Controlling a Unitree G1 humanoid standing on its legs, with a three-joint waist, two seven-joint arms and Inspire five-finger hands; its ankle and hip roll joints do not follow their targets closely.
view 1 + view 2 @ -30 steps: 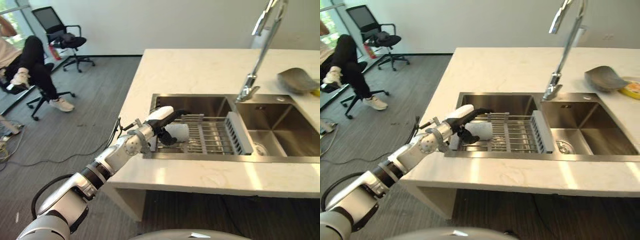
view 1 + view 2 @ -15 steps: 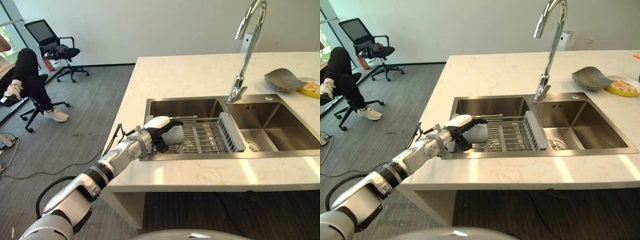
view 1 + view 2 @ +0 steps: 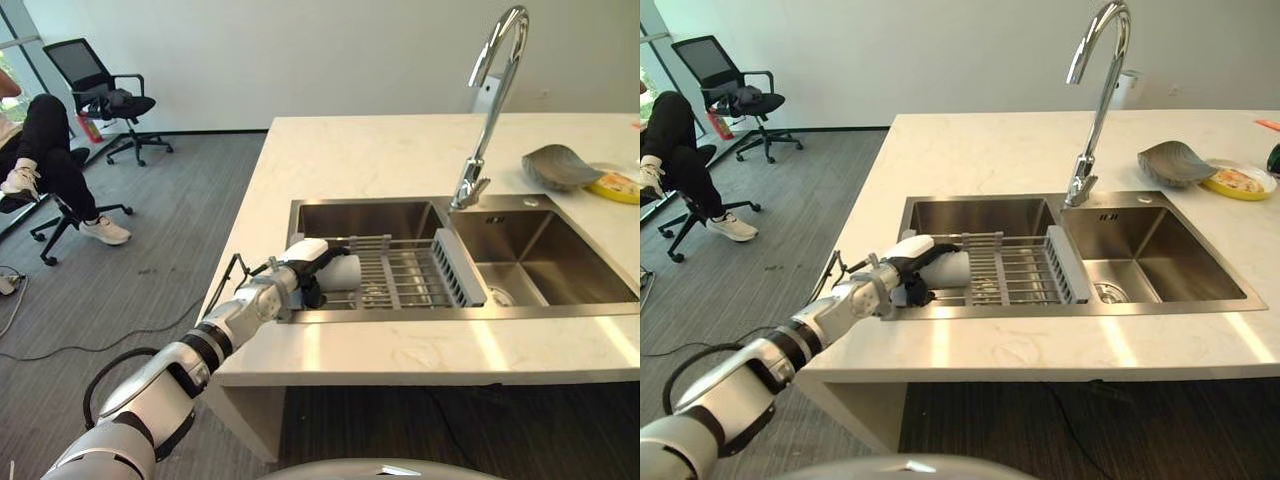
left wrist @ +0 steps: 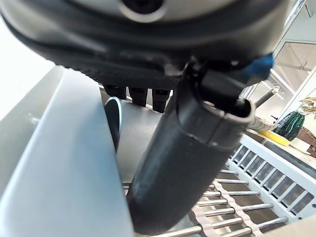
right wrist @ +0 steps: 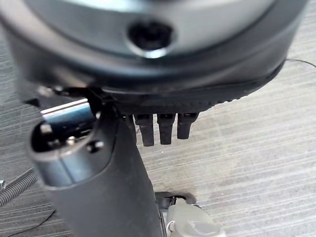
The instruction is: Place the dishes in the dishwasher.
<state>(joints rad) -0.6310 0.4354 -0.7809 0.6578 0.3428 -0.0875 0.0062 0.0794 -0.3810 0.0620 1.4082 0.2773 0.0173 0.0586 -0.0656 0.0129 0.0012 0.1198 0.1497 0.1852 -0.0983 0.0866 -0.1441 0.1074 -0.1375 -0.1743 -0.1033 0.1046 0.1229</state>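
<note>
Left robot hand around cup

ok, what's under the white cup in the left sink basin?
The white cup lies on the wire drying rack spanning the basin. The left hand curls round it, covering its near side; the basin floor below is hidden.

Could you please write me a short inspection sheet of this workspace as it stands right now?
Surface: pale stone counter with a steel double sink.
Job's things: white cup lying on the wire rack over the left basin.
Clutter: grey bowl, yellow plate at the far right.
Robot hands: left robot hand curled around the cup; right robot hand over carpet, fingers straight.
Cables: loose on the carpet left of the counter.
Surroundings: tall faucet, office chair, seated person.
</note>
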